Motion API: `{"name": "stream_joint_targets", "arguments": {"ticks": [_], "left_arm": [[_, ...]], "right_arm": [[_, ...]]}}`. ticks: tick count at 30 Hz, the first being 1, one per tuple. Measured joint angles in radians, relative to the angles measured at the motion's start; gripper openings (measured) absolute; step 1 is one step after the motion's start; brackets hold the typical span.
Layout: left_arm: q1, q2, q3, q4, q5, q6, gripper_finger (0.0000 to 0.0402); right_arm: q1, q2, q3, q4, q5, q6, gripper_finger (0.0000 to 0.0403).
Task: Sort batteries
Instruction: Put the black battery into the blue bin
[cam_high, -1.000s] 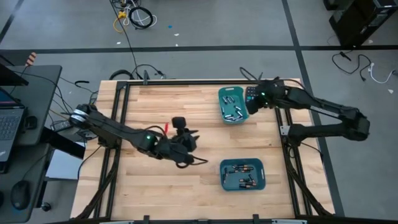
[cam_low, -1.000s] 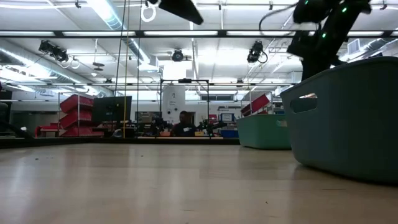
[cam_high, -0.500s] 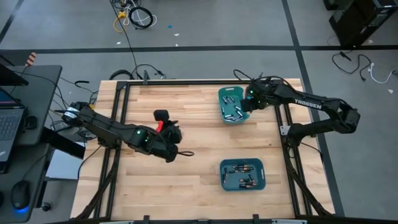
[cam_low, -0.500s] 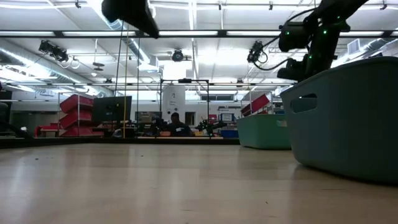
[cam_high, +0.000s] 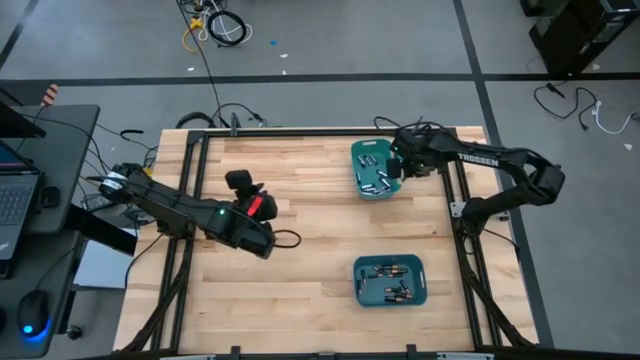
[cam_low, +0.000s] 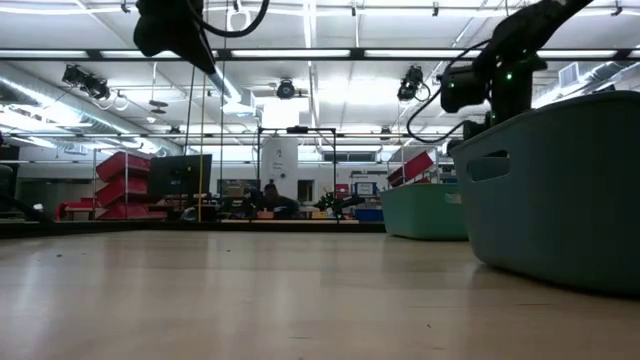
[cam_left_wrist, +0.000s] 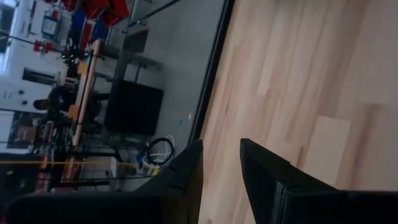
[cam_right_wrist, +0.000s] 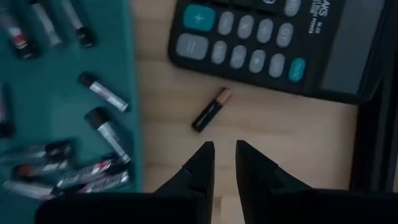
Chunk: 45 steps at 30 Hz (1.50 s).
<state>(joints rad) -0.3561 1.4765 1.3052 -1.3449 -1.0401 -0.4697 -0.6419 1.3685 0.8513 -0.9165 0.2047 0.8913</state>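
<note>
Two teal bins hold batteries: the far bin (cam_high: 356, 150) with silvery and dark cells (cam_right_wrist: 102, 90), and the near bin (cam_high: 358, 282) with cells (cam_high: 392, 281). A loose dark battery with a copper end (cam_right_wrist: 211, 109) lies on the wood between the far bin's wall (cam_right_wrist: 133, 74) and a black calculator (cam_right_wrist: 280, 43). My right gripper (cam_right_wrist: 221, 150) points down just short of that battery, fingers slightly open with nothing between them; in the high view it (cam_high: 399, 168) stands at the far bin's right side. My left gripper (cam_high: 238, 181) hovers open and bare over the table's left middle (cam_left_wrist: 221, 146).
The calculator lies at the table's far right corner, close beside the far bin. A black frame rail (cam_right_wrist: 373, 124) runs along the table's right edge next to it. Bare wood (cam_high: 300, 300) spans the middle and near left. In the low view the near bin (cam_low: 560, 190) hides the right gripper's fingers.
My left gripper has swung from the table's middle toward its left edge and turned, staying open and bare. My right gripper has come down beside the far bin's right wall, rolling as it sank. No battery has moved.
</note>
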Motion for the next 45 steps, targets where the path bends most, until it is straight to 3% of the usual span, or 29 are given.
{"name": "stream_joint_targets", "arguments": {"ticks": [12,18,25,32,45], "left_arm": [[0.0,0.001,0.0,-0.015,-0.014,-0.015,0.0107],[0.0,0.001,-0.005,-0.019,-0.014,-0.038,0.0107],[0.0,0.002,-0.093,-0.031,-0.014,-0.091,0.0107],[0.0,0.002,-0.134,-0.071,-0.003,-0.191,0.0107],[0.0,0.002,-0.134,-0.086,-0.003,-0.198,0.0107]], "right_arm": [[-0.133,0.106,0.0,0.039,-0.047,-0.061,0.008],[-0.133,0.145,0.0,0.067,-0.058,-0.064,0.0105],[-0.125,0.178,0.0,0.092,-0.071,-0.064,0.0123],[-0.125,0.184,0.0,0.132,-0.076,-0.064,0.0128],[-0.086,0.184,0.0,0.137,-0.049,-0.015,0.0132]]}}
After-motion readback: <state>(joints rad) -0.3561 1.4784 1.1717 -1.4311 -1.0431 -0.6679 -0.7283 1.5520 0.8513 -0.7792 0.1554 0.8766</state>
